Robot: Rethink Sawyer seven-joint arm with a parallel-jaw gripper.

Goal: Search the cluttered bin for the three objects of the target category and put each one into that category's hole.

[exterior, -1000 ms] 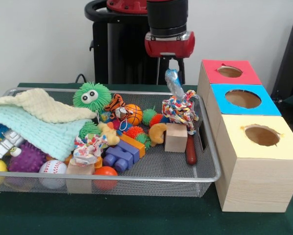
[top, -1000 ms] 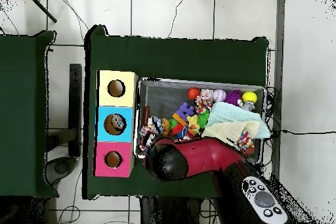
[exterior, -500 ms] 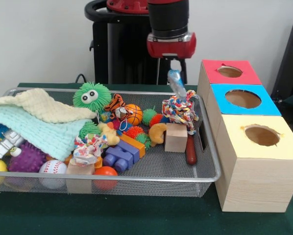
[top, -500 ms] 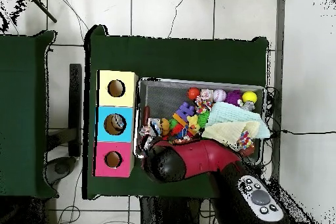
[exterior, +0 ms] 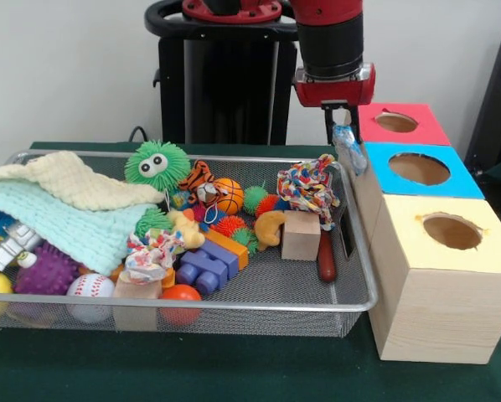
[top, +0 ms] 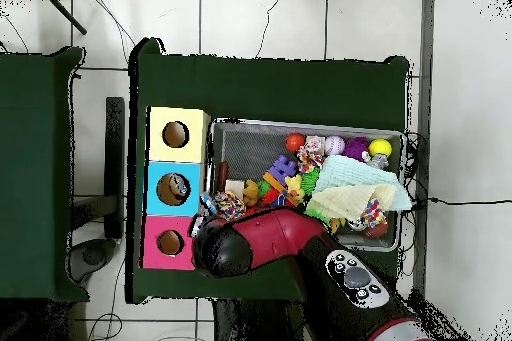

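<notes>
Green cloth covers the table [exterior: 234, 377] in the front view, with a pale wall behind. A wire mesh bin [exterior: 317, 301] fills the left and middle, its right rim just beside a row of three wooden boxes: yellow-topped box [exterior: 439, 276] nearest the camera, blue-topped box [exterior: 418, 172] in the middle, red-topped box [exterior: 397, 123] farthest back, each with a round hole on top. The gripper [exterior: 341, 126] hangs over the bin's far right corner, close to the blue box's edge, and is closed on a small pale blue toy [exterior: 348, 151] that dangles below it, clear of the bin. Bare mesh lies only near the bin's front right; the rest is crowded. A knotted rope toy [exterior: 309, 188] rests at the right end beside a wooden block [exterior: 302, 234]; a green fuzzy ball [exterior: 157, 165], a small basketball [exterior: 229, 195] and purple building blocks [exterior: 202, 270] fill the centre, folded blankets [exterior: 58, 209] cover the left, and a baseball [exterior: 90, 289] sits at the front rim.

From overhead, tiled floor surrounds the table, with a second green table [top: 40, 172] to the left. The arm [top: 270, 247] covers the bin's lower left corner and leaves part of the gripper and its toy showing. Something shows inside the blue box's hole [top: 172, 188], too small to identify. Open cloth lies above the bin.
</notes>
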